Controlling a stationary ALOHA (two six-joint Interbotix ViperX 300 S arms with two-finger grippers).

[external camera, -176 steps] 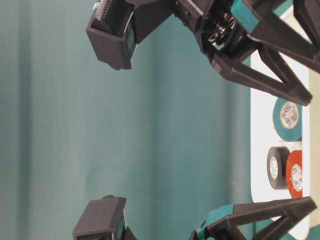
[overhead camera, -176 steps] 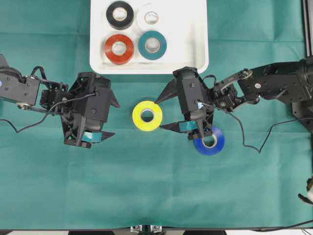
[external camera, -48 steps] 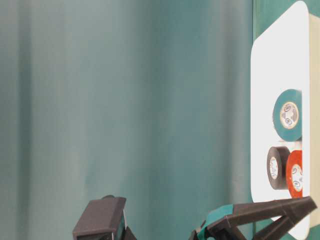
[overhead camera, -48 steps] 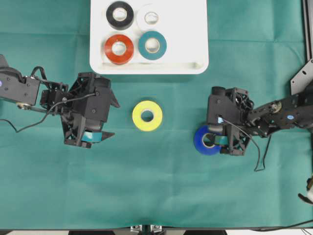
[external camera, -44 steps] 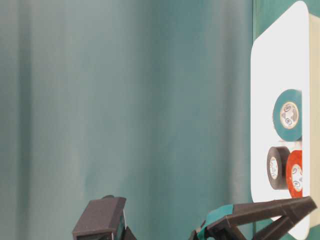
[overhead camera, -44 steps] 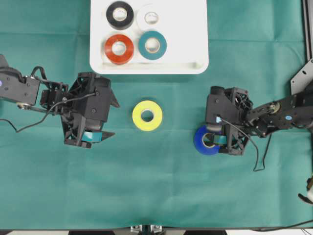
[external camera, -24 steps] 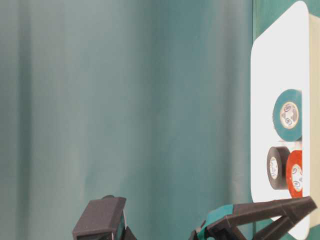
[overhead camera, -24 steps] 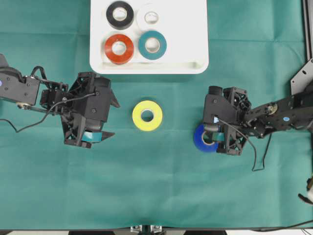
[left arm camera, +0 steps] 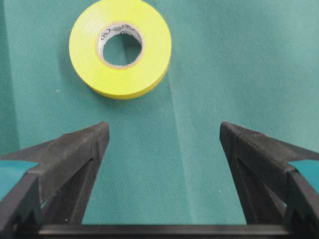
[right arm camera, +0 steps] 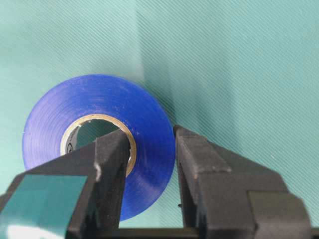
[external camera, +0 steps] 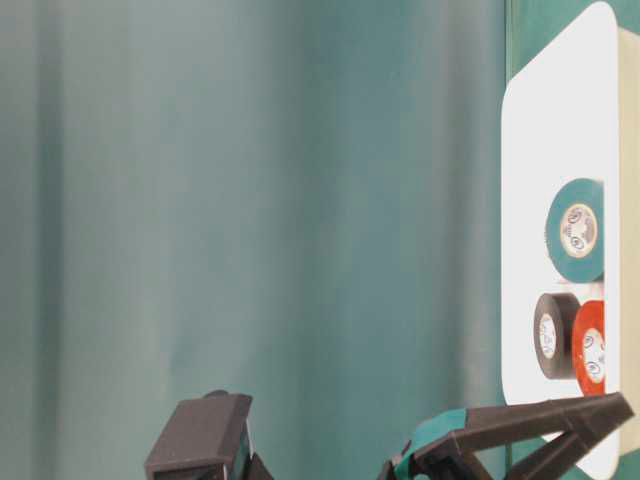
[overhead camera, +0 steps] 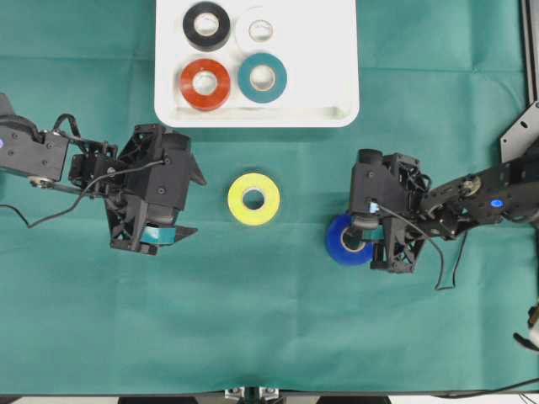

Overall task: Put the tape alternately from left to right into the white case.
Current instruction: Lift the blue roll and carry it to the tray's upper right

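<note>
The white case (overhead camera: 337, 84) at the back holds black (overhead camera: 206, 25), white (overhead camera: 260, 30), red (overhead camera: 205, 83) and teal (overhead camera: 262, 77) tape. A yellow roll (overhead camera: 253, 199) lies flat on the green cloth in front of it. My left gripper (overhead camera: 195, 204) stands open just left of that roll; in the left wrist view the yellow roll (left arm camera: 119, 47) lies ahead of the open left gripper (left arm camera: 163, 130), untouched. My right gripper (overhead camera: 368, 240) is shut on the blue tape (overhead camera: 339, 240). In its wrist view, the gripper (right arm camera: 151, 137) has one finger inside the roll's core and the other outside the blue tape (right arm camera: 99, 99).
A metal frame (overhead camera: 530, 50) runs along the right edge. Cables (overhead camera: 438, 269) trail from the right arm. In the table-level view the case (external camera: 560, 110) shows the teal (external camera: 575, 230), black (external camera: 549, 336) and red (external camera: 590, 347) rolls, with a left gripper finger (external camera: 520, 425) below.
My right gripper has closed onto the blue roll's wall and shifted slightly left with it. The left arm and the yellow roll have not moved.
</note>
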